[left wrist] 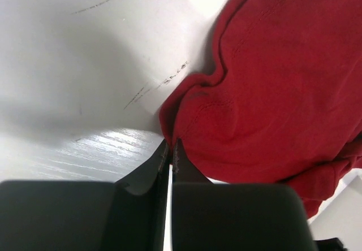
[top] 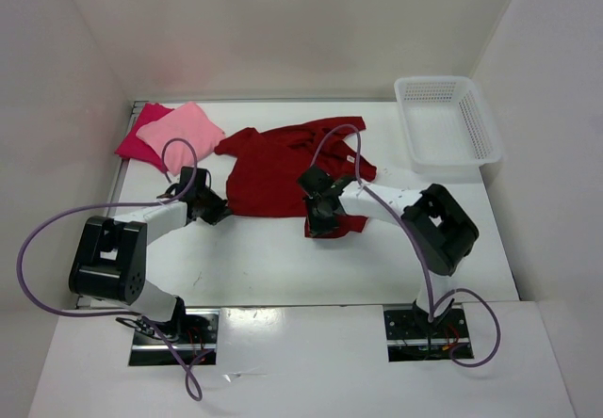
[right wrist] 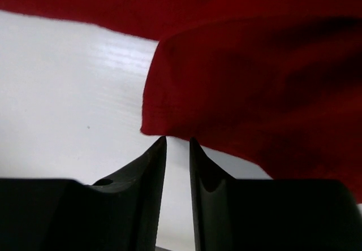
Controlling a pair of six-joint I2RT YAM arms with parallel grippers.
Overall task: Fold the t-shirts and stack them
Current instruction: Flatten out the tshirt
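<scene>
Left gripper (left wrist: 171, 145) closed, apparently pinching the hem of the large dark red cloth t-shirt (top: 278, 168), spread mid-frame overhead; right gripper (right wrist: 177, 141) narrowly parted, empty, at the other corner. We reckon both are readying a fold.

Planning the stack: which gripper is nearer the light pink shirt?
Left. The left gripper is just in front of the light pink shirt, at the dark red shirt's edge; the right gripper is farther right.

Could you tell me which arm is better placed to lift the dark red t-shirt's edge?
Probably the left: the left gripper is shut on the edge of the dark red t-shirt, seemingly pinching it, while the right gripper stands slightly open short of the hem.
</scene>
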